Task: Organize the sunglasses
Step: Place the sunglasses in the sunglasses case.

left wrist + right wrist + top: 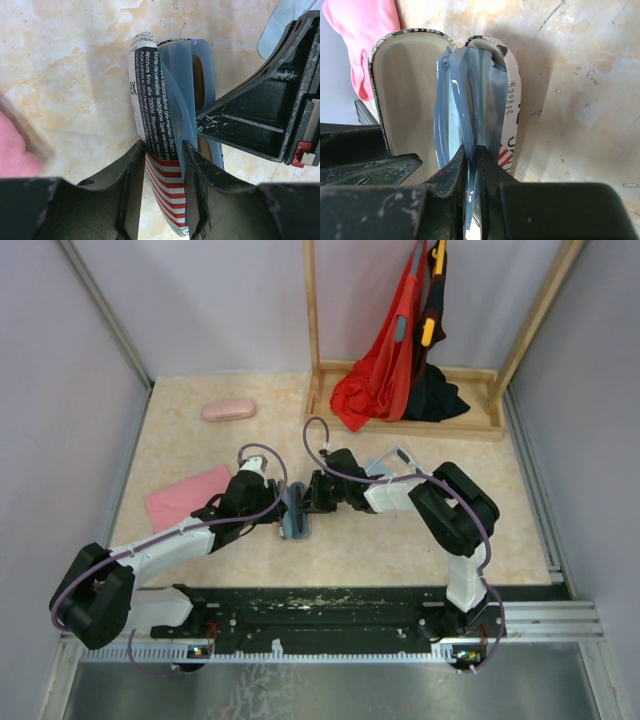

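A thin blue-grey pair of sunglasses (470,85) stands folded on edge inside an open flag-printed glasses case (405,95). My right gripper (474,155) is shut on the middle of the sunglasses. My left gripper (162,185) is closed across one shell of the case (150,100), its striped outside between the fingers, with the sunglasses (192,65) just right of it. In the top view the case (296,515) lies mid-table between the left gripper (278,508) and the right gripper (311,502). The white-framed pair is partly hidden behind the right arm.
A pink glasses case (228,410) lies at the back left, and a pink cloth (188,495) beside the left arm. A pale blue item (390,460) sits behind the right arm. A wooden rack (400,425) with a red bag (385,370) fills the back right.
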Controlling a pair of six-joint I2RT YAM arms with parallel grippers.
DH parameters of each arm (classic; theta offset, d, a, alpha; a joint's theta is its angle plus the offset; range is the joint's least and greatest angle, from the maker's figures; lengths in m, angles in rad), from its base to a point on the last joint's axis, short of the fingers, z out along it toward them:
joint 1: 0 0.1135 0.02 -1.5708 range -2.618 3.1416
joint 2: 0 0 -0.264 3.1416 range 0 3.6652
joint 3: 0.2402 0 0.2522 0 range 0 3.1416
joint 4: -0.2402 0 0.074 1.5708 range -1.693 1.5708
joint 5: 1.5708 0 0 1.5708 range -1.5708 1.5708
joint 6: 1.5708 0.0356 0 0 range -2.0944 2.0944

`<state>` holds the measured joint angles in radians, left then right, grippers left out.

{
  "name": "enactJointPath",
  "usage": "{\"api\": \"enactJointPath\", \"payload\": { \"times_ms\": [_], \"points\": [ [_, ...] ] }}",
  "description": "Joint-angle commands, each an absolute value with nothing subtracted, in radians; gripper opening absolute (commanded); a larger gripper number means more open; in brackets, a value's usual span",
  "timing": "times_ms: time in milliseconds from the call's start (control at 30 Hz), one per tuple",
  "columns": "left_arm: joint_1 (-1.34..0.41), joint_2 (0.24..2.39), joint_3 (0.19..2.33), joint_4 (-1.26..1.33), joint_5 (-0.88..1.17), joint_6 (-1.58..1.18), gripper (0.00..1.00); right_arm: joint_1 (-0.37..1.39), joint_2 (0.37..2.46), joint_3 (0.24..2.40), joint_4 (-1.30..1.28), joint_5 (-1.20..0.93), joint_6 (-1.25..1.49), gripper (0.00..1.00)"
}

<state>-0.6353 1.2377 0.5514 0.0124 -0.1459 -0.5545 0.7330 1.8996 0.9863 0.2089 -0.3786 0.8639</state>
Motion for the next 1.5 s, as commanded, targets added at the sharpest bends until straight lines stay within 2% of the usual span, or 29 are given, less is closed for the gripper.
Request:
{"api": "enactJointPath", "payload": {
  "times_ms": [0,467,700,1167,1467],
  "points": [
    [-0.643,1.233,0.552,0.041,-0.135,-0.560,0.41,0.742,1.913,1.048,0.217,-0.395,0.835,0.04],
    [-0.644,1.222,0.552,0.037,-0.138,-0.557,0.41,0.742,1.906,1.073,0.157,-0.366,0.804,0.19],
    [-0.643,1.219,0.551,0.035,-0.137,-0.557,0.41,0.743,1.881,1.062,0.140,-0.344,0.797,0.23],
    [-0.643,1.222,0.557,0.032,-0.129,-0.553,0.41,0.743,1.790,1.071,0.022,-0.268,0.718,0.27],
    [-0.644,1.215,0.557,0.029,-0.121,-0.552,0.41,0.742,1.786,1.072,0.003,-0.242,0.698,0.24]
  ]
}}
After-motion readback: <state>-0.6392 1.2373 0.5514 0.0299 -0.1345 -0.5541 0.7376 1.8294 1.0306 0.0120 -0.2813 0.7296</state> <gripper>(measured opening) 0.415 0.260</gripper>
